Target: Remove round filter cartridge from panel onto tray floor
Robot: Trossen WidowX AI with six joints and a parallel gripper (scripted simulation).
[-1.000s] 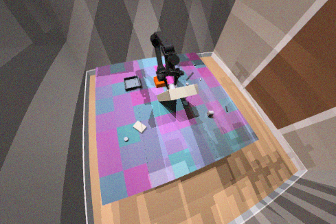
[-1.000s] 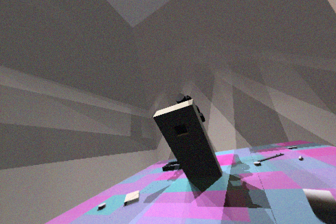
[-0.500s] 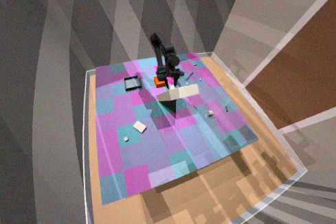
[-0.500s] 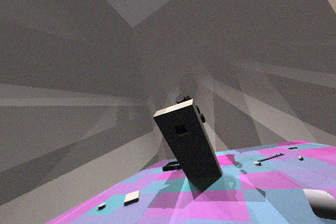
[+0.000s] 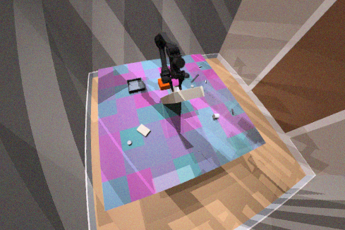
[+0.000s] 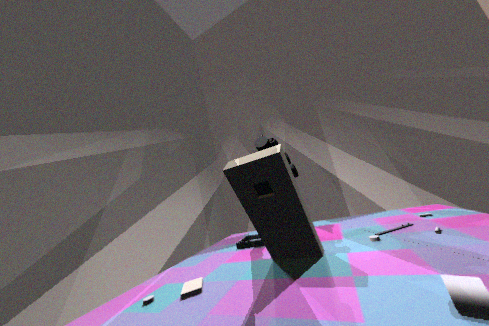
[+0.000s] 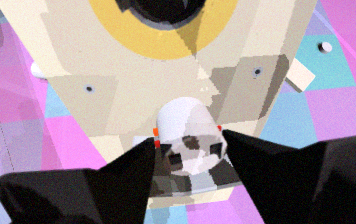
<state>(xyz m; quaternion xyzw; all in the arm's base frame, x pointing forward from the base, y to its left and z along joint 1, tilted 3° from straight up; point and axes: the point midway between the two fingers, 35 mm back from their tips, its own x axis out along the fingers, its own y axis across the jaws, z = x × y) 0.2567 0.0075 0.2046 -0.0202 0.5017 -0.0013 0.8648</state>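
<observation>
The cream service panel (image 5: 194, 93) (image 6: 284, 215) (image 7: 145, 90) is a tilted slab; its round dark socket (image 7: 167, 10) shows empty inside a yellow ring (image 7: 120, 35). The white round filter cartridge (image 7: 185, 117) is outside that socket, over the panel's lower part, its face with two dark slots toward the wrist camera. My gripper (image 7: 188, 139) (image 5: 176, 87) is shut on the cartridge, one dark finger on each side. Its far end is hidden, so I cannot tell whether it touches the panel. The black tray (image 5: 128, 87) (image 6: 241, 244) is left of the arm in the top view.
An orange block (image 5: 163, 84) is the arm's own base. A cream block (image 5: 143, 130) (image 6: 192, 288) (image 7: 301, 76) and a small white disc (image 5: 129, 142) (image 7: 325, 47) lie left of the panel. A white cylinder (image 5: 216, 116) and a dark rod (image 5: 195, 77) lie right.
</observation>
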